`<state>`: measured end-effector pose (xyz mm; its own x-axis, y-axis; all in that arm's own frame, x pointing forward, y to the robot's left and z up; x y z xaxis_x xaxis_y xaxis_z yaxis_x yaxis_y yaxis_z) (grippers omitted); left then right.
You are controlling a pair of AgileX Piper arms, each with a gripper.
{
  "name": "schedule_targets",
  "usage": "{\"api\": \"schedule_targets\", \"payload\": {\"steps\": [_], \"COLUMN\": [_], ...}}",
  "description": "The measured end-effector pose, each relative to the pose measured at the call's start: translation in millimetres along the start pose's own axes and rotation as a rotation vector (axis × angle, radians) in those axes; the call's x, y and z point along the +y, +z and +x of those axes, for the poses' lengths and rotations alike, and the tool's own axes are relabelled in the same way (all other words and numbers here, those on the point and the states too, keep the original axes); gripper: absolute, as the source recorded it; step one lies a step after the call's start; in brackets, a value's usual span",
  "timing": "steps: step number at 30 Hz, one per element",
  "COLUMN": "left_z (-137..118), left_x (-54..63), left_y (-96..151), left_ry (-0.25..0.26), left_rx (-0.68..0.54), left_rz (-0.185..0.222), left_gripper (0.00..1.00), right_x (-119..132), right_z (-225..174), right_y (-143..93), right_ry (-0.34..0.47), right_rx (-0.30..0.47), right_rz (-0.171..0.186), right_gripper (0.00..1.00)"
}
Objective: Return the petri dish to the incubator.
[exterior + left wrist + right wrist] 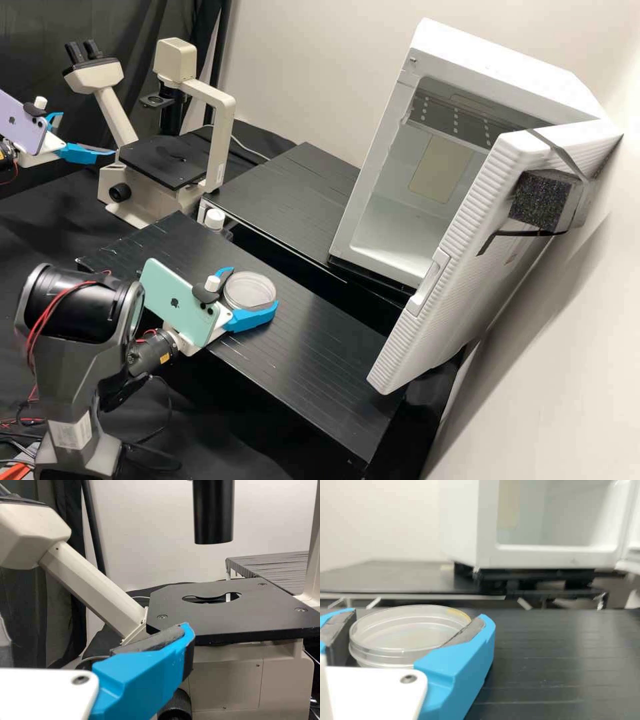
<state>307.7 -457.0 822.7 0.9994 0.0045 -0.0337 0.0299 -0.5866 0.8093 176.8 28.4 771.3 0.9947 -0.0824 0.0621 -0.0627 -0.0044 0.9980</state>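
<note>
Petri dish point(250, 291) between the right jaws.

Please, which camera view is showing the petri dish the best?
The right wrist view. There the petri dish is close, with its clear wall and rim easy to see between the fingers of the right gripper. The high view shows it smaller and from above, also between those fingers.

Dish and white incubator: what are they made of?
The dish is probably clear plastic, possibly glass: it is see-through, with smooth, shiny rims. The incubator looks like white plastic or painted metal, softly glossy; its door's ribbed edge suggests moulded plastic.
</note>
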Motion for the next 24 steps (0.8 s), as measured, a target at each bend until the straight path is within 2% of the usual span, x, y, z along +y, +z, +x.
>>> {"api": "schedule_targets", "payload": {"steps": [6,10,14,19,24], "left_z": [0,0,0,0,0], "left_x": [0.0,0.0,0.0,0.0,0.0], "left_y": [0,0,0,0,0], "left_ry": [0.000,0.000,0.000,0.000,0.000], "left_rx": [0.000,0.000,0.000,0.000,0.000], "left_rz": [0.000,0.000,0.000,0.000,0.000], "left_gripper": [1.00,1.00,1.00,1.00,1.00], "right_x": [30,55,76,97,116], "right_z": [8,7,16,36,64], "right_y": [12,30,43,46,40], "right_ry": [0.014,0.102,0.187,0.253,0.298], "right_rx": [0.055,0.005,-0.057,-0.053,-0.002], "right_rz": [-0.009,-0.018,-0.010,-0.017,-0.036], "right_gripper": [0.00,0.00,0.00,0.00,0.00]}}
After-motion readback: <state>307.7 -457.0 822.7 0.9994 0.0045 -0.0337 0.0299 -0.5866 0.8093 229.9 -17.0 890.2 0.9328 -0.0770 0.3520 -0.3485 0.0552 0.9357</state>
